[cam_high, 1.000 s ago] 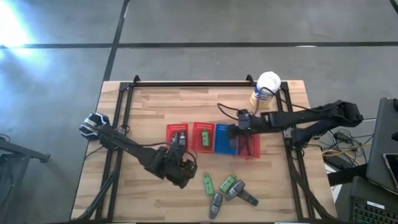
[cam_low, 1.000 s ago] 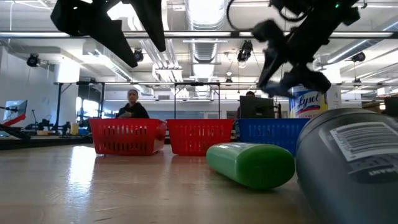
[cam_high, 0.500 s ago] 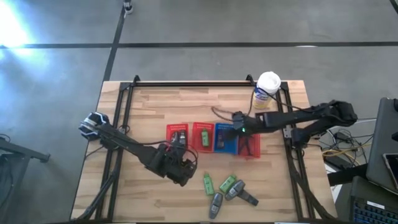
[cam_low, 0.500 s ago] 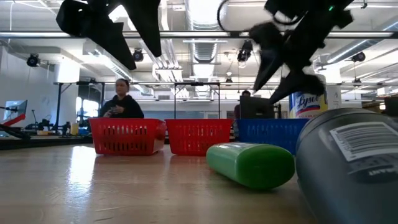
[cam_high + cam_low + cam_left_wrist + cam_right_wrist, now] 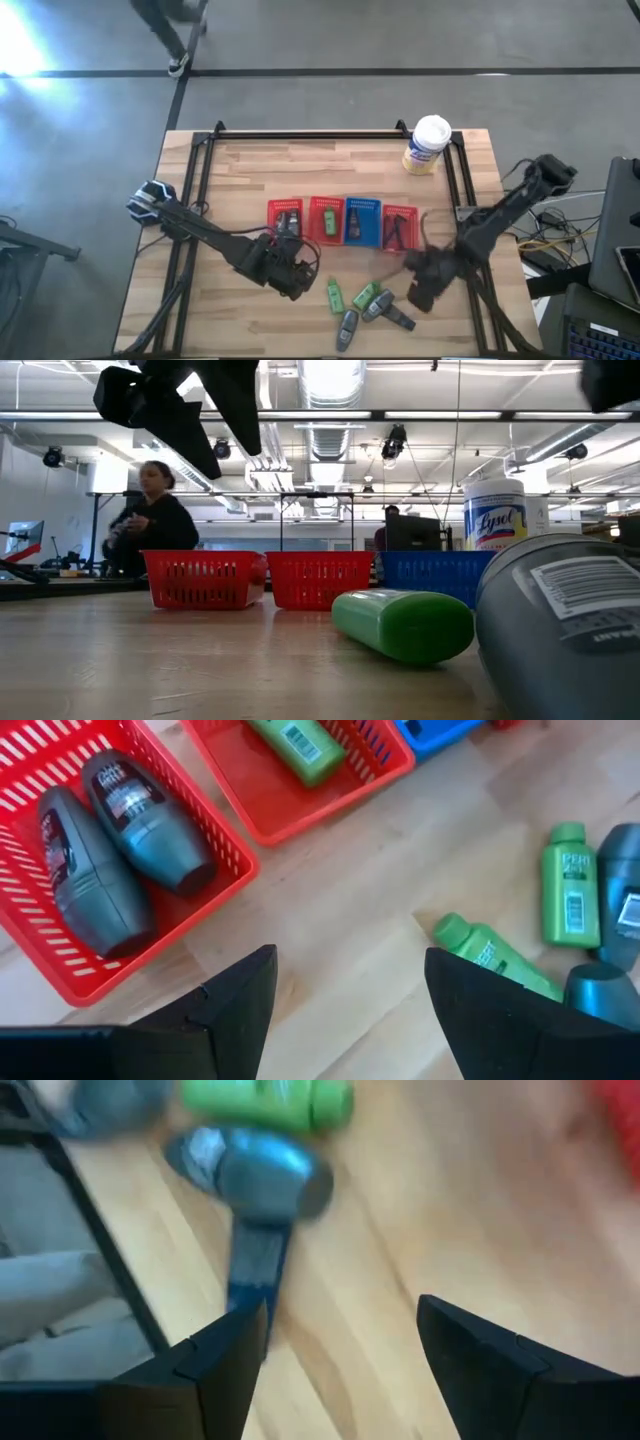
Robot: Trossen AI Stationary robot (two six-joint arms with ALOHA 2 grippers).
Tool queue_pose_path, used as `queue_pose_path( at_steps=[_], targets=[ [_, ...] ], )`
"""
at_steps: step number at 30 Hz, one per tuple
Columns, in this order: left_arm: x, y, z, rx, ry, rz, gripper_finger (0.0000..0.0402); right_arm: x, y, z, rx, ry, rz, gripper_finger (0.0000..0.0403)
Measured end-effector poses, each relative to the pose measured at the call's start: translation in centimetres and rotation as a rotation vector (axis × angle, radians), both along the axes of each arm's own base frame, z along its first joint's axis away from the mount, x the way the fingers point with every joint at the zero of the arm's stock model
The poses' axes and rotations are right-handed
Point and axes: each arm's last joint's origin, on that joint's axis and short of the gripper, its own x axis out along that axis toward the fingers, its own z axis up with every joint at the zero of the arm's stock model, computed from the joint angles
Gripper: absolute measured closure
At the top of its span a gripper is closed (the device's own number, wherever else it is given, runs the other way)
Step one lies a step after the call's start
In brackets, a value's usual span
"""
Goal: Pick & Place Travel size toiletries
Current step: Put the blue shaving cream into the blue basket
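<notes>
Four baskets (image 5: 342,222) sit in a row mid-bench. The loose toiletries (image 5: 362,305) lie just in front of them. Right tool (image 5: 420,292), fingers apart and empty, hovers beside the toiletries; left tool (image 5: 290,272), also apart, hangs before the leftmost basket.

Grey floor (image 5: 330,40) crossed by dark seams, glare at one corner. Open ceiling (image 5: 330,390) with ducts, pipes and bright lamps. A person (image 5: 150,520) beyond the table, near a monitor (image 5: 24,538).

Green bottles (image 5: 364,296) and grey tubes (image 5: 346,327) lying loose, others apparently in baskets (image 5: 314,222)
</notes>
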Motion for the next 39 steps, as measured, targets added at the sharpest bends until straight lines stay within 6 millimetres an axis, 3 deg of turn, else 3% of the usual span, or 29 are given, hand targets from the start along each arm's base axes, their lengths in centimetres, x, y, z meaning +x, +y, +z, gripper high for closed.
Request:
queue_pose_path(
  at_steps=[6, 11, 15, 19, 24, 31, 36, 39],
  targets=[
    [0.0, -0.2, -0.1, -0.070, 0.026, -0.015, 0.0142, -0.3, 5.2, -2.0, -0.040, 0.098, 0.015, 0.0133],
    [0.0, -0.3, 0.0, -0.077, 0.023, -0.011, 0.0142, 1.0, 8.8, -2.5, -0.059, 0.125, 0.054, 0.0119],
    [0.0, -0.3, 0.0, -0.056, 0.031, -0.049, 0.0142, 2.4, 10.6, -3.2, -0.102, 0.160, 0.052, 0.0109],
    [0.1, -0.3, 0.0, -0.039, 0.042, -0.115, 0.0142, 3.0, 11.4, -4.6, -0.194, 0.244, 0.033, 0.0102],
    [0.0, -0.4, -0.1, -0.019, 0.055, -0.161, 0.0142, 3.9, 12.3, -6.2, -0.149, 0.276, 0.046, 0.0113],
    [-0.2, -0.6, -0.4, 0.012, 0.073, -0.227, 0.0142, 4.6, 11.9, -7.7, -0.158, 0.336, -0.003, 0.0183],
    [-0.4, -1.1, -0.4, 0.027, 0.083, -0.270, 0.0142, 4.5, 11.5, -6.7, -0.133, 0.332, -0.034, 0.0275],
    [-0.5, -1.2, -0.5, 0.034, 0.088, -0.283, 0.0142, 4.2, 11.1, -4.9, -0.103, 0.315, -0.058, 0.0284]
  ],
)
